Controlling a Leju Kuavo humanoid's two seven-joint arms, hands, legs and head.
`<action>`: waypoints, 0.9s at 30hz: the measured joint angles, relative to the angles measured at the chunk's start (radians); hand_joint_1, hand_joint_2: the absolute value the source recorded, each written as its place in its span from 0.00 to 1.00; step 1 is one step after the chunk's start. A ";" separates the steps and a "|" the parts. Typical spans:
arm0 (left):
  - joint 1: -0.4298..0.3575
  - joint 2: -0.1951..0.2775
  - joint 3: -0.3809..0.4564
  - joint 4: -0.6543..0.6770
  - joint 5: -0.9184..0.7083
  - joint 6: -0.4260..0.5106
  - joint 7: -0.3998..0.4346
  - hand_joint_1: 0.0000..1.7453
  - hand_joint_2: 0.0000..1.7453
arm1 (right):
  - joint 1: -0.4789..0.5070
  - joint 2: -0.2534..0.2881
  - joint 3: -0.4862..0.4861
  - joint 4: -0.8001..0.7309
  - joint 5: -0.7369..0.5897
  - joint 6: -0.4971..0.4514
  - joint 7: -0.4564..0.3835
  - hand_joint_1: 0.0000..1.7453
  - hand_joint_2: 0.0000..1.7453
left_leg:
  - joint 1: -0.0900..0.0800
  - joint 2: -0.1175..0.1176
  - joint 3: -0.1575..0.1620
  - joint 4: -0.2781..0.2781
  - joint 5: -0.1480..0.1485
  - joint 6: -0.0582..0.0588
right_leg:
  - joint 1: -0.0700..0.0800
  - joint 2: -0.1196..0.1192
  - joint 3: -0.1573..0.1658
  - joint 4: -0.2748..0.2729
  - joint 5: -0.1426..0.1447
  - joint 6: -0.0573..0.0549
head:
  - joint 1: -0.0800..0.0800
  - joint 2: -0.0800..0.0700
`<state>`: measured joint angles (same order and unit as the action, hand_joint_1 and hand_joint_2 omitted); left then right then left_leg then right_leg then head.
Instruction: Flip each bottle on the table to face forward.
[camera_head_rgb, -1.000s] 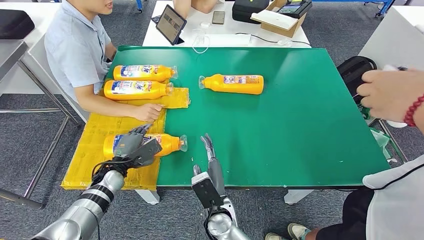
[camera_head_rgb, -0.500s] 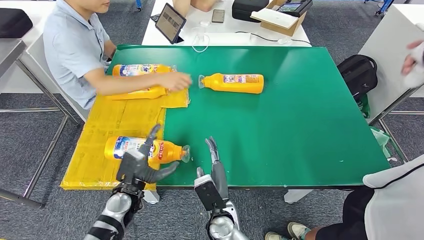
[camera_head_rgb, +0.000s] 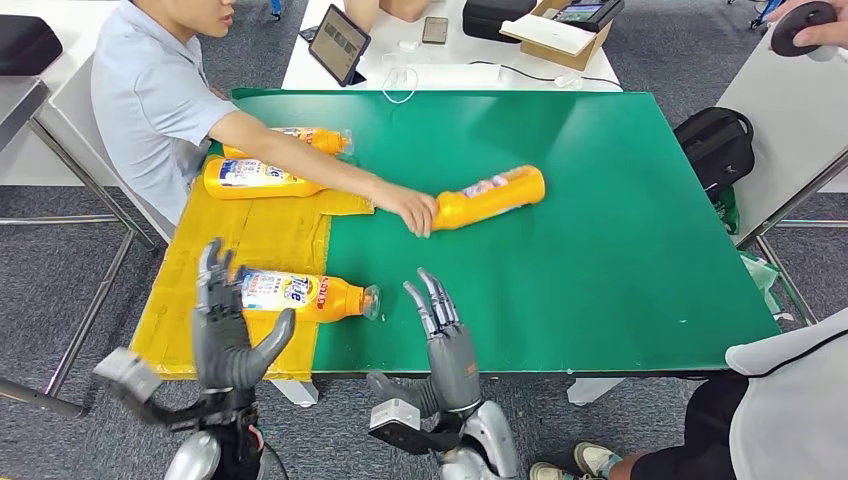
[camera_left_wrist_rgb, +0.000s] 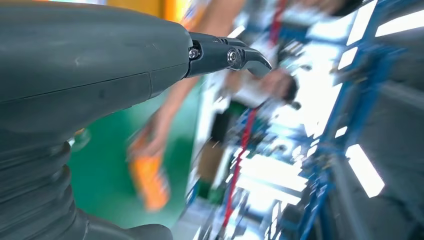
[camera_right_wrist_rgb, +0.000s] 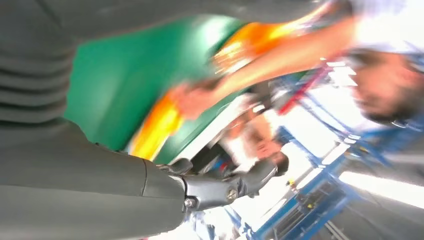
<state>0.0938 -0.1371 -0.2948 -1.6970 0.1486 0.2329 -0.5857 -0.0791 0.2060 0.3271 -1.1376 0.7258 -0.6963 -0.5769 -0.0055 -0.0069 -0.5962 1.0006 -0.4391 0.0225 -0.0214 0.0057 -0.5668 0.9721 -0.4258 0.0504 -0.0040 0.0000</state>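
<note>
Nearest me, an orange bottle (camera_head_rgb: 300, 295) lies on its side at the seam of the yellow mat (camera_head_rgb: 250, 235) and the green table (camera_head_rgb: 600, 230), label up, cap pointing right. My left hand (camera_head_rgb: 225, 335) is raised just in front of it, fingers spread, holding nothing. My right hand (camera_head_rgb: 445, 335) stands open at the table's front edge, right of the bottle's cap. A person's hand (camera_head_rgb: 410, 208) grips the cap end of a second orange bottle (camera_head_rgb: 495, 195), which lies askew mid-table. Two more bottles (camera_head_rgb: 258, 177) (camera_head_rgb: 315, 138) lie at the far left, partly behind that person's arm.
A seated person leans in from the left. Behind the green table, a white table holds a tablet (camera_head_rgb: 340, 45), a phone and a cardboard box (camera_head_rgb: 560, 35). A black bag (camera_head_rgb: 715, 145) sits at the right, and another person stands at the lower right.
My left hand has risen away from the near bottle, fingers spread. My right hand has stayed about where it was. The person's hand reached the middle bottle and swung it askew.
</note>
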 joint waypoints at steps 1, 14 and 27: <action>0.021 0.003 0.000 -0.030 -0.026 0.019 -0.018 0.00 1.00 | -0.007 -0.019 -0.029 0.004 0.049 0.000 0.039 0.00 1.00 | 0.000 -0.001 0.000 0.000 0.000 0.000 | 0.000 -0.001 0.000 0.000 0.000 0.000 | 0.000 0.000; 0.070 0.015 -0.024 -0.136 -0.181 0.147 -0.045 0.00 1.00 | -0.189 -0.172 -0.195 0.238 0.309 -0.001 0.231 0.00 1.00 | -0.001 -0.002 -0.001 0.001 0.002 0.002 | -0.001 -0.004 0.001 -0.001 0.001 0.001 | 0.000 0.000; 0.027 0.015 -0.034 -0.094 -0.213 0.206 0.026 0.00 1.00 | -0.311 -0.184 -0.192 0.440 0.390 0.005 0.311 0.00 1.00 | -0.001 -0.002 -0.002 0.000 0.002 0.003 | -0.001 -0.004 0.000 -0.001 0.001 0.001 | 0.000 0.000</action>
<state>0.1206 -0.1225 -0.3290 -1.7911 -0.0645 0.4387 -0.5602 -0.3897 0.0222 0.1351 -0.6973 1.1161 -0.6912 -0.2657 -0.0065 -0.0091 -0.5985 1.0010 -0.4370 0.0251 -0.0223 0.0016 -0.5669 0.9716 -0.4245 0.0516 -0.0037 0.0000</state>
